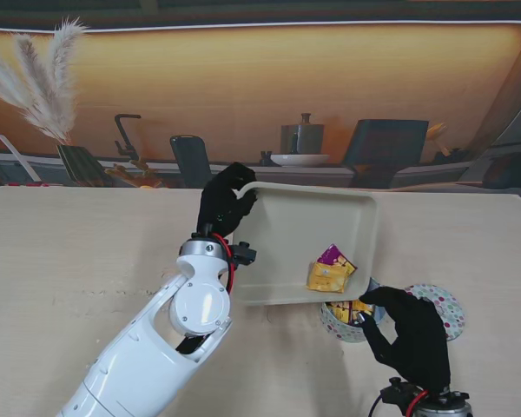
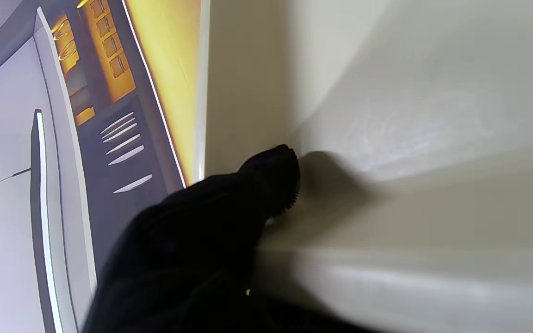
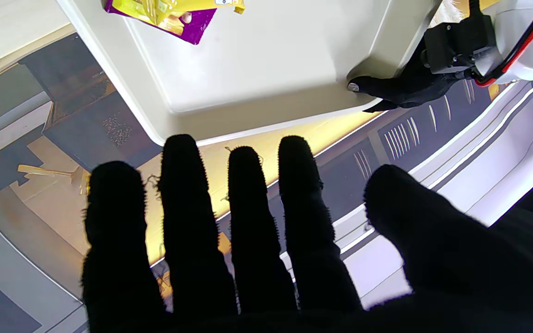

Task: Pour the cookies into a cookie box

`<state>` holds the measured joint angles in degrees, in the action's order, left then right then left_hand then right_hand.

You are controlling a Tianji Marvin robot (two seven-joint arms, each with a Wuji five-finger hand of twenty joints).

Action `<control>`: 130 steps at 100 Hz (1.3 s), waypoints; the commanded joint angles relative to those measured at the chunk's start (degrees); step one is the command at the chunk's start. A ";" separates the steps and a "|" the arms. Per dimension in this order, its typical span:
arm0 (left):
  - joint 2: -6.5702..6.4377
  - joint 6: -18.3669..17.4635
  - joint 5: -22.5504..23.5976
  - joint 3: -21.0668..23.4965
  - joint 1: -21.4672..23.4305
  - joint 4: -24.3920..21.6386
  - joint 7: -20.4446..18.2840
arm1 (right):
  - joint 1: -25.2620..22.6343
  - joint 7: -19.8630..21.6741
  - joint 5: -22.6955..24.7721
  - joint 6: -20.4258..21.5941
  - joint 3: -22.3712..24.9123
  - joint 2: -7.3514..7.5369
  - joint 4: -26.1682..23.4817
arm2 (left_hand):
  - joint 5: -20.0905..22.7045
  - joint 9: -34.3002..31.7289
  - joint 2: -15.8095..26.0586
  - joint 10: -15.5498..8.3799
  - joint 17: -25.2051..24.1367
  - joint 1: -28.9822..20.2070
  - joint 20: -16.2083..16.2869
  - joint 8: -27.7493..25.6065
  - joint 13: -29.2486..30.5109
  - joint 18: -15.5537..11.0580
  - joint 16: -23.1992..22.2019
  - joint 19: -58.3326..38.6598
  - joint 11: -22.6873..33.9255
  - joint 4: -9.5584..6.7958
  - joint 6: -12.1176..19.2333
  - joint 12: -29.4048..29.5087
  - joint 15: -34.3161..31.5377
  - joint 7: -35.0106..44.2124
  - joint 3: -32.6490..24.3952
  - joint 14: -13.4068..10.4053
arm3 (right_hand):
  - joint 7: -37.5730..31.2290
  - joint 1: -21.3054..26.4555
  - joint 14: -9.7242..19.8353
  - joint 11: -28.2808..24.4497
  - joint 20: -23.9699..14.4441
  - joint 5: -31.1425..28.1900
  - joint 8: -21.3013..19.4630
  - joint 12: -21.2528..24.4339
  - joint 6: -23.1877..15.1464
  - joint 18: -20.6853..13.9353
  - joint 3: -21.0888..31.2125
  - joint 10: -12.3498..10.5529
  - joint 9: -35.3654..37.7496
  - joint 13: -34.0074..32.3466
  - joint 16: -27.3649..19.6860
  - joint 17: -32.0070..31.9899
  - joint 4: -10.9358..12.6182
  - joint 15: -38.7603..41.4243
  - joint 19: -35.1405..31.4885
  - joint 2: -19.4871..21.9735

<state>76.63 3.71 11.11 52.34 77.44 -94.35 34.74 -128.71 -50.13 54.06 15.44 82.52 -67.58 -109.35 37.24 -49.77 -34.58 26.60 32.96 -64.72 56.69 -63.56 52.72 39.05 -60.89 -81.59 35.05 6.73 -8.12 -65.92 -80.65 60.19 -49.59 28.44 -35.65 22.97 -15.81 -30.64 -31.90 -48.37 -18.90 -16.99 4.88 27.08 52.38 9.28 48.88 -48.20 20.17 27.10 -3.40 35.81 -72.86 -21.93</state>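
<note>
Pale wooden tabletop [image 1: 61, 261], kitchen backdrop. Cookie packets [image 1: 331, 270]: two left at the low corner of tilted cream tray [image 1: 286, 230], others already inside patterned cookie box [image 1: 434, 306] beneath; pour judged mostly done. Left hand [image 1: 226, 205]: fingers clamped on tray rim. Right hand [image 1: 410, 337]: fingers spread, holding nothing, hovering near the box.

Pale wooden table [image 1: 78, 261], patterned cookie box [image 1: 434, 306]
</note>
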 commanded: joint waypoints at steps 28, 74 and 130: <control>1.75 -0.76 -0.40 -0.53 -0.51 -1.23 2.73 | -0.43 0.43 0.10 0.11 0.03 -0.24 -0.30 | 6.19 -6.92 9.19 -4.37 0.83 -2.40 1.41 -1.41 1.90 0.34 0.79 -2.86 12.94 -4.76 2.43 -2.68 -0.56 7.55 -8.50 -2.15 | 0.98 -1.22 -1.54 0.24 0.15 -1.08 -1.13 0.16 -0.75 0.99 0.48 0.08 1.09 0.20 0.03 -0.88 1.09 0.02 0.00 0.28; 2.21 -0.34 1.47 -2.44 -1.14 1.89 3.47 | -0.56 0.28 0.08 0.08 0.16 -0.28 -0.26 | 6.30 -7.01 9.19 -4.45 0.98 -2.38 1.38 -1.32 1.97 0.51 0.85 -2.89 13.02 -4.69 2.52 -2.62 -0.69 7.68 -8.65 -2.02 | 0.99 -1.23 -1.60 0.26 0.16 -1.08 -1.13 0.17 -0.76 0.97 0.48 0.18 1.07 0.23 0.04 -0.92 1.09 0.02 0.01 0.26; 2.60 -3.81 1.91 -2.08 -0.62 0.78 6.26 | -0.84 -0.01 0.13 0.16 0.34 -0.31 -0.33 | 6.28 -6.92 9.10 -4.22 0.83 -2.49 1.38 -1.21 1.89 0.64 0.89 -2.79 13.02 -4.59 2.34 -2.63 -0.73 7.70 -8.57 -2.05 | 1.01 -1.23 -1.56 0.26 0.16 -1.08 -1.12 0.17 -0.75 0.98 0.46 0.24 1.05 0.25 0.04 -0.88 1.09 0.03 0.00 0.26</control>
<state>78.87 0.58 12.68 49.97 76.35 -91.34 41.79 -129.16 -50.73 54.09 15.52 82.95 -67.66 -109.34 37.31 -49.96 -35.34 26.32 33.17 -64.62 56.69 -63.44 52.72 39.05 -60.77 -81.69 35.39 6.70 -7.59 -65.91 -82.14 60.80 -50.12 28.46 -35.65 22.97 -15.85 -30.64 -31.90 -48.91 -18.90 -16.99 4.88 27.09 52.38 9.29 48.88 -48.20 20.17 26.64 -3.40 35.81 -72.86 -21.93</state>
